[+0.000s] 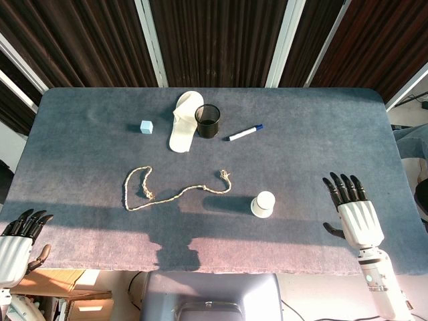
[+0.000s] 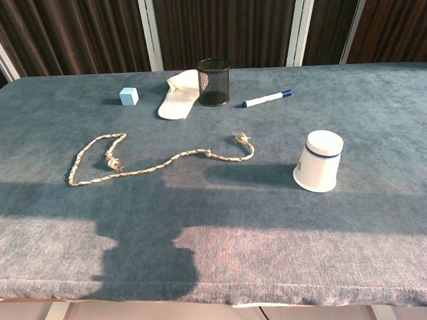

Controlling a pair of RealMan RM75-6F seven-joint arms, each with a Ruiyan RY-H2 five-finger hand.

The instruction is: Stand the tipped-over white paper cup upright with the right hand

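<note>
The white paper cup (image 1: 263,204) (image 2: 319,161) sits right of centre on the blue-grey table (image 1: 314,134), near the front. In the chest view its narrow end with a blue ring faces up and its wide end rests on the cloth. My right hand (image 1: 352,210) hovers at the front right edge, well right of the cup, fingers spread and holding nothing. At the front left corner my left hand (image 1: 20,235) stays off the table, fingers extended and empty. Neither hand appears in the chest view.
A knotted rope (image 1: 170,190) (image 2: 147,160) lies left of the cup. At the back stand a black mesh pen holder (image 1: 208,121) (image 2: 213,81), a white sock (image 1: 183,122), a blue marker (image 1: 243,132) and a small light-blue cube (image 1: 146,126).
</note>
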